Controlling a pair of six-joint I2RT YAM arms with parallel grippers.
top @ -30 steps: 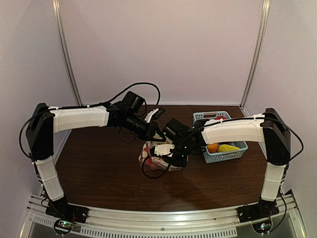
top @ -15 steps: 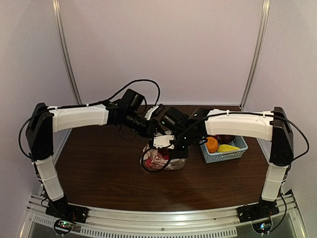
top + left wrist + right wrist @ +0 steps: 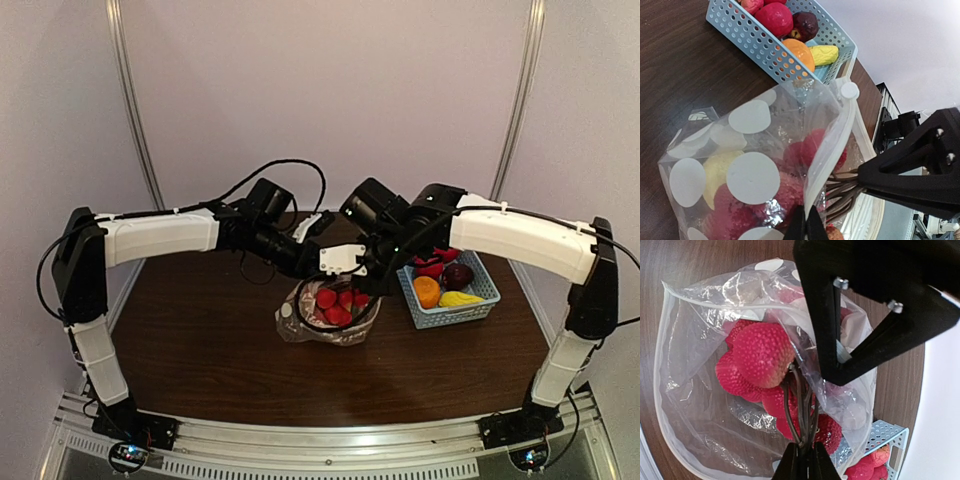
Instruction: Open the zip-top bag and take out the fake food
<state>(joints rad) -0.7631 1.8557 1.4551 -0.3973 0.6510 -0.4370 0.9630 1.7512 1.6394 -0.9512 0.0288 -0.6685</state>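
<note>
The zip-top bag [image 3: 298, 326] sits open at mid-table, clear with white dots [image 3: 752, 176]. My left gripper [image 3: 313, 274] is shut on its white zip strip [image 3: 832, 150], fingertips pinched at the lower edge of the left wrist view [image 3: 807, 226]. My right gripper [image 3: 362, 285] is shut on the dark stems [image 3: 802, 420] of a cluster of red bumpy fake fruits [image 3: 762, 355], which hangs in the bag's mouth [image 3: 338, 302]. More pale and red fruit shows inside the bag [image 3: 720, 172].
A light-blue basket [image 3: 450, 313] stands right of the bag, holding red, orange [image 3: 427, 291], yellow [image 3: 462, 298] and dark purple [image 3: 458, 275] fruits. It also shows in the left wrist view [image 3: 747, 42]. Both arms cross close above the bag.
My right arm has swung up and back, drawing the red fruit cluster upward by its stems. The bag's mouth now gapes wider. My left gripper has kept its hold on the rim.
</note>
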